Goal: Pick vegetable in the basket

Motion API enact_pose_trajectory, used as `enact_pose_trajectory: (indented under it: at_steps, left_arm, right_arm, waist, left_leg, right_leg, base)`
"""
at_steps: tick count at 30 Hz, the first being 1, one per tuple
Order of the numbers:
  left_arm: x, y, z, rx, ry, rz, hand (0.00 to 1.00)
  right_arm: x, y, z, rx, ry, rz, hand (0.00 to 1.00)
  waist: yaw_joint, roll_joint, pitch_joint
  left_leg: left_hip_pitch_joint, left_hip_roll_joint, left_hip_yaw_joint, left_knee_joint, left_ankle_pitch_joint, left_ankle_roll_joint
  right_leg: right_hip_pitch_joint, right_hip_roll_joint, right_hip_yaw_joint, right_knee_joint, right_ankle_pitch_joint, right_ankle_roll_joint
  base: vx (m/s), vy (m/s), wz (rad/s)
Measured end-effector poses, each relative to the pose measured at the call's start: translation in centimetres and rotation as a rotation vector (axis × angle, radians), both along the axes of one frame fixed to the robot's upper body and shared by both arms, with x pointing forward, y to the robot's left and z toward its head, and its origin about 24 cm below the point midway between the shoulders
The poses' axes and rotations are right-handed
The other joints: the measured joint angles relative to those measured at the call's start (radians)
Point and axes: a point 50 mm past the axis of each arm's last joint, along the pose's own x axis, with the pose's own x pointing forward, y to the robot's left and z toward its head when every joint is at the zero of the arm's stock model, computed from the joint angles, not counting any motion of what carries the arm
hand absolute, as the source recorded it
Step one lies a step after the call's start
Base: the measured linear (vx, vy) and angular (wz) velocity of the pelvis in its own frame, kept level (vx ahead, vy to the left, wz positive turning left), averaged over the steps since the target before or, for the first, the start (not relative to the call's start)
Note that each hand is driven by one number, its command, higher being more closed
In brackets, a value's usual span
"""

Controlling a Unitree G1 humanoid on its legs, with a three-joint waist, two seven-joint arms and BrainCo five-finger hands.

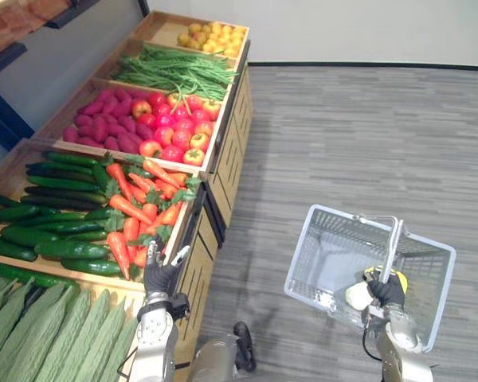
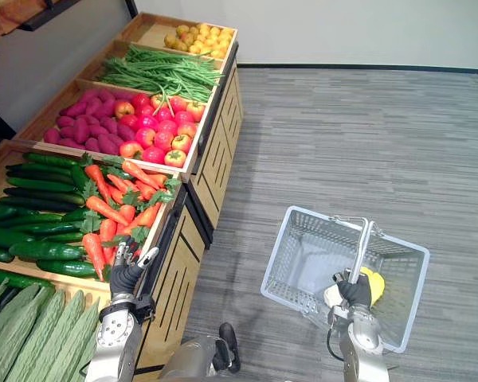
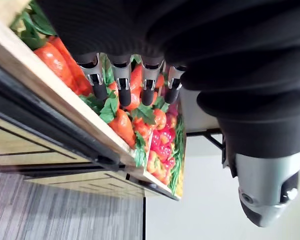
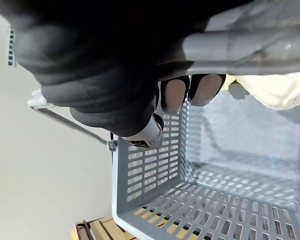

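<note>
Left robot hand (image 1: pixel 161 274) upright at crate (image 1: pixel 190 227) edge, fingers straight, released, beside glossy tapered carrots (image 1: pixel 135 208). Right robot hand (image 1: pixel 385 290) clenched round bar handle (image 1: pixel 393 243) of grey slotted basket (image 1: pixel 323 247).

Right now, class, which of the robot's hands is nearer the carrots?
Left. The left hand hovers open at the crate's front edge by the carrots; the right hand is off over the floor, gripping the basket handle.

carrots (image 1: pixel 139 211) in crate (image 1: pixel 185 235) left — basket (image 1: pixel 317 259) right
</note>
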Motion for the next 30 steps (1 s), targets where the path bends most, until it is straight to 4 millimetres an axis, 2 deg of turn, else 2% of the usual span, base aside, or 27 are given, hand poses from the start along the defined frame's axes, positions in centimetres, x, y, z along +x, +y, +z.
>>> enact_pose_trajectory:
  at_steps: [1, 3, 4, 5, 6, 7, 8, 9, 10, 11, 13, 14, 15, 16, 17, 18, 19, 20, 22, 24, 26, 27, 29, 30]
  left_arm:
    - [0.0, 0.2, 0.2, 0.006, -0.006, 0.012, 0.0]
    - [-0.1, 0.7, 0.8, 0.017, -0.032, 0.043, 0.0]
    - [-0.2, 1.2, 1.1, 0.028, -0.042, 0.062, 0.0]
    - [-0.3, 1.4, 1.4, 0.033, -0.051, 0.068, 0.0]
    - [-0.6, 2.1, 1.8, 0.049, -0.064, 0.093, 0.0]
    - [-0.9, 2.5, 1.8, 0.084, -0.051, 0.108, 0.0]
    - [-1.0, 2.6, 1.7, 0.095, -0.044, 0.112, 0.0]
    - [-1.2, 2.5, 1.6, 0.096, -0.04, 0.113, 0.0]
    - [-1.4, 2.6, 1.6, 0.1, -0.038, 0.125, 0.0]
    - [-1.4, 2.6, 1.6, 0.098, -0.038, 0.132, 0.0]
    - [-1.7, 2.4, 1.5, 0.086, -0.033, 0.14, 0.0]
    - [-1.9, 2.4, 1.7, 0.086, -0.038, 0.144, 0.0]
    - [-1.9, 2.4, 1.9, 0.091, -0.045, 0.142, 0.0]
    - [-1.9, 2.0, 1.5, 0.071, -0.034, 0.14, 0.0]
    - [-2.2, 1.3, 1.1, 0.049, -0.017, 0.129, 0.0]
    - [-2.3, 0.9, 0.9, 0.042, -0.008, 0.111, 0.0]
    - [-2.3, 0.6, 0.9, 0.037, -0.008, 0.099, 0.0]
    - [-2.3, 0.6, 0.9, 0.034, -0.009, 0.099, 0.0]
    - [-2.1, 0.3, 0.9, 0.017, -0.018, 0.083, 0.0]
    - [-1.6, -0.4, 1.1, 0.007, -0.032, 0.043, 0.0]
    - [-0.7, -1.6, 1.6, -0.004, -0.061, -0.013, 0.0]
    - [-0.2, -2.1, 1.9, -0.008, -0.08, -0.041, 0.0]
    - [0.3, -2.4, 1.9, -0.005, -0.079, -0.066, 0.0]
    - [0.2, -2.2, 1.7, 0.006, -0.068, -0.072, 0.0]
  right_arm:
    - [0.0, 0.2, -0.3, 0.002, 0.013, 0.005, 1.0]
    - [0.1, 0.6, -0.7, 0.012, 0.028, 0.014, 1.0]
    - [0.4, 0.8, -0.7, 0.014, 0.029, 0.022, 1.0]
    - [0.4, 0.7, -0.7, 0.013, 0.03, 0.02, 1.0]
    - [0.2, 0.6, -1.1, 0.015, 0.05, 0.013, 1.0]
    - [-0.6, 0.4, -1.8, 0.02, 0.083, -0.008, 1.0]
    - [-1.1, 0.4, -2.0, 0.023, 0.095, -0.017, 1.0]
    - [-1.4, 0.4, -2.0, 0.025, 0.096, -0.021, 1.0]
    - [-2.4, 0.5, -2.1, 0.026, 0.103, -0.03, 1.0]
    - [-3.4, 0.7, -2.1, 0.029, 0.105, -0.04, 1.0]
    - [-4.2, 0.6, -1.7, 0.022, 0.098, -0.048, 1.0]
    - [-5.0, 0.5, -1.6, 0.019, 0.1, -0.065, 1.0]
    - [-5.9, 0.3, -1.5, 0.015, 0.105, -0.092, 1.0]
    - [-6.2, -0.2, -1.5, 0.009, 0.107, -0.112, 1.0]
    - [-6.7, -1.2, -1.2, -0.008, 0.107, -0.147, 1.0]
    - [-6.9, -1.6, -1.1, -0.006, 0.099, -0.174, 1.0]
    - [-8.0, -2.6, -0.8, -0.011, 0.091, -0.247, 1.0]
    - [-8.5, -2.9, -0.8, -0.011, 0.1, -0.264, 1.0]
    - [-9.7, -3.4, -0.8, -0.016, 0.109, -0.305, 1.0]
    - [-10.7, -3.5, -0.9, -0.004, 0.115, -0.357, 1.0]
    - [-12.2, -4.0, -1.1, 0.023, 0.117, -0.451, 1.0]
    - [-12.7, -4.0, -1.2, 0.041, 0.114, -0.503, 1.0]
    - [-12.9, -3.6, -1.9, 0.079, 0.124, -0.551, 1.0]
    - [-12.8, -3.2, -2.1, 0.103, 0.119, -0.56, 1.0]
  waist:
    - [0.001, -0.003, -0.002]
    - [0.005, -0.005, -0.004]
    - [0.024, -0.022, -0.001]
    - [0.016, -0.026, 0.001]
    - [0.009, -0.037, 0.01]
    - [-0.009, -0.046, 0.009]
    - [-0.017, -0.045, 0.005]
    - [-0.02, -0.041, 0.002]
    - [-0.031, -0.04, -0.003]
    - [-0.033, -0.047, -0.005]
    - [-0.034, -0.046, -0.009]
    - [-0.033, -0.059, -0.02]
    - [-0.038, -0.085, -0.042]
    - [-0.036, -0.069, -0.049]
    - [-0.03, -0.04, -0.068]
    - [-0.03, -0.036, -0.07]
    - [-0.03, -0.023, -0.077]
    - [-0.032, -0.024, -0.076]
    - [-0.038, -0.017, -0.081]
    - [-0.044, -0.02, -0.081]
    - [-0.078, -0.024, -0.08]
    - [-0.092, -0.008, -0.079]
    - [-0.091, -0.012, -0.082]
    - [-0.093, -0.028, -0.083]
  left_leg:
    - [0.033, -0.016, 0.0, -0.011, -0.009, 0.013]
    - [0.077, -0.032, 0.001, -0.024, -0.02, 0.035]
    - [0.107, -0.066, -0.013, -0.042, -0.036, 0.021]
    - [0.123, -0.081, -0.037, -0.044, -0.056, 0.019]
    - [0.18, -0.11, -0.088, -0.073, -0.081, 0.02]
    - [0.236, -0.136, -0.169, -0.103, -0.085, 0.032]
    - [0.266, -0.136, -0.216, -0.11, -0.091, 0.039]
    - [0.278, -0.131, -0.246, -0.107, -0.093, 0.042]
    - [0.283, -0.129, -0.322, -0.092, -0.101, 0.031]
    - [0.292, -0.136, -0.399, -0.067, -0.121, 0.019]
    - [0.291, -0.141, -0.5, -0.007, -0.168, 0.004]
    - [0.284, -0.157, -0.579, 0.047, -0.209, -0.015]
    - [0.258, -0.18, -0.632, 0.111, -0.253, -0.044]
    - [0.249, -0.162, -0.646, 0.137, -0.264, -0.056]
    - [0.233, -0.129, -0.631, 0.164, -0.253, -0.078]
    - [0.223, -0.111, -0.611, 0.166, -0.236, -0.106]
    - [0.219, -0.082, -0.553, 0.158, -0.21, -0.151]
    - [0.218, -0.065, -0.513, 0.156, -0.198, -0.168]
    - [0.196, -0.007, -0.338, 0.159, -0.162, -0.151]
    - [0.192, 0.015, -0.219, 0.146, -0.141, -0.131]
    - [0.187, 0.054, 0.003, 0.095, -0.14, -0.087]
    - [0.187, 0.096, 0.13, 0.063, -0.162, -0.056]
    - [0.192, 0.067, 0.128, 0.002, -0.155, -0.075]
    - [0.197, 0.04, 0.121, -0.036, -0.136, -0.077]
  right_leg:
    - [-0.026, -0.028, 0.009, 0.109, -0.001, 0.01]
    - [-0.041, -0.038, 0.034, 0.191, -0.004, 0.022]
    - [-0.055, -0.032, 0.031, 0.234, 0.065, 0.029]
    - [-0.065, -0.046, 0.023, 0.289, 0.077, 0.055]
    - [-0.139, -0.087, 0.044, 0.522, 0.155, 0.075]
    - [-0.235, -0.095, 0.085, 0.732, 0.169, 0.014]
    - [-0.296, -0.07, 0.108, 0.773, 0.055, -0.049]
    - [-0.326, -0.041, 0.123, 0.743, 0.016, -0.063]
    - [-0.364, 0.027, 0.182, 0.605, -0.029, -0.07]
    - [-0.392, 0.077, 0.297, 0.456, -0.037, -0.063]
    - [-0.406, 0.114, 0.41, 0.307, -0.021, -0.04]
    - [-0.401, 0.116, 0.455, 0.209, 0.014, -0.023]
    - [-0.391, 0.087, 0.454, 0.172, 0.082, 0.029]
    - [-0.384, 0.087, 0.398, 0.186, 0.072, 0.012]
    - [-0.357, 0.083, 0.324, 0.167, 0.065, -0.003]
    - [-0.335, 0.076, 0.277, 0.152, 0.068, -0.007]
    - [-0.296, 0.067, 0.23, 0.126, 0.07, -0.011]
    - [-0.278, 0.066, 0.212, 0.115, 0.072, -0.016]
    - [-0.221, 0.064, 0.146, 0.072, 0.076, -0.026]
    - [-0.193, 0.047, 0.1, 0.042, 0.076, -0.026]
    - [-0.167, 0.019, 0.015, 0.001, 0.077, -0.028]
    - [-0.171, 0.023, -0.025, 0.002, 0.073, -0.032]
    - [-0.183, 0.019, -0.021, 0.011, 0.057, -0.035]
    - [-0.191, 0.007, 0.011, 0.01, 0.046, -0.039]
  base:
    - [0.94, 0.346, 0.56]
    - [0.44, 0.122, 0.3]
    - [0.27, 0.062, 0.23]
    - [0.3, 0.117, 0.47]
    - [0.28, 0.067, 1.12]
    - [0.34, 0.038, 1.47]
    - [0.24, -0.068, 1.45]
    - [0.3, -0.116, 1.67]
    - [0.3, -0.121, 2.04]
    - [0.37, -0.166, 2.14]
    - [0.35, -0.211, 1.9]
    - [0.48, -0.338, 2.47]
    - [0.41, -0.296, 2.23]
    - [0.41, -0.26, 2.02]
    - [0.3, -0.17, 1.53]
    - [0.4, -0.25, 1.68]
    - [0.22, -0.156, 1.22]
    - [0.22, -0.194, 1.04]
    - [0.13, -0.131, 0.77]
    - [0.05, -0.065, 0.86]
    - [-0.03, -0.012, 1.32]
    - [-0.09, 0.053, 1.08]
    - [-0.09, 0.078, 0.59]
    - [-0.08, 0.055, 0.28]
